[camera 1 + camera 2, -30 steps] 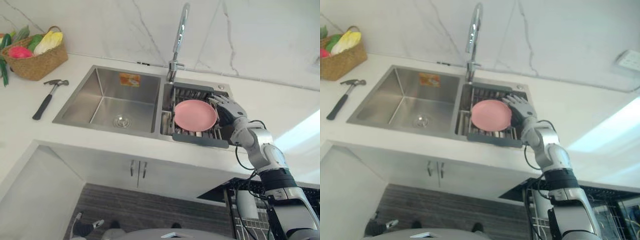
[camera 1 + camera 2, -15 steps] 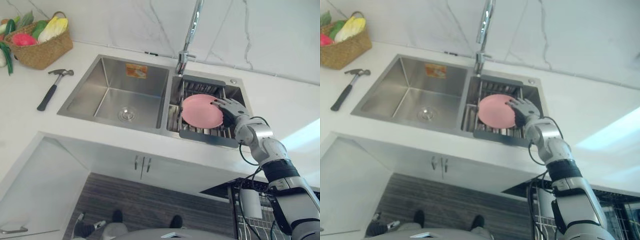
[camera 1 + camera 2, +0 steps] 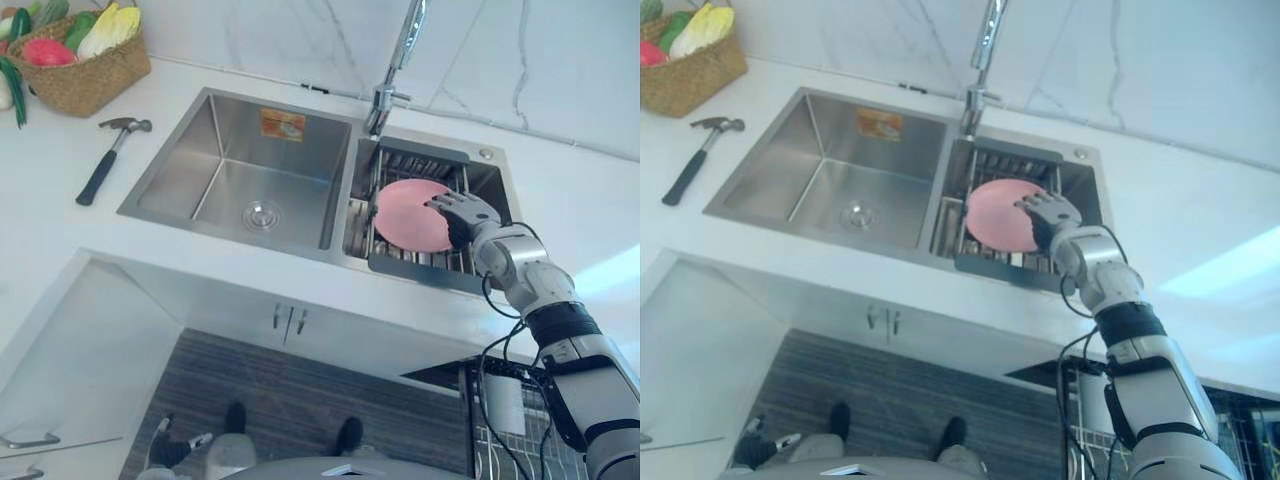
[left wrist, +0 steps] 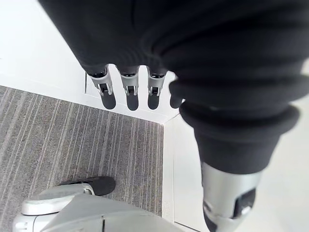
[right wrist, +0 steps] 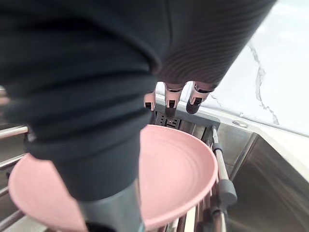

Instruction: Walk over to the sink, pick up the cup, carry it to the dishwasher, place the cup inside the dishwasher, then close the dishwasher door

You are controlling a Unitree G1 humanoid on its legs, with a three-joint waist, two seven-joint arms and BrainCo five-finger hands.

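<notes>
Pink plate lies beneath the right hand's outstretched, relaxed fingers.

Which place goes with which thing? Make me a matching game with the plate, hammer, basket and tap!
1 plate
2 hammer
3 basket
4 tap

A lying on the counter, left of the sink
B on the rack in the sink's right half
C behind the sink, at its middle
D counter's far left corner, holding vegetables

Pairs: 1-B, 2-A, 3-D, 4-C

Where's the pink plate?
In the left eye view, the pink plate rests on the rack in the sink's right basin, near the faucet, the right hand at its right edge.
</notes>
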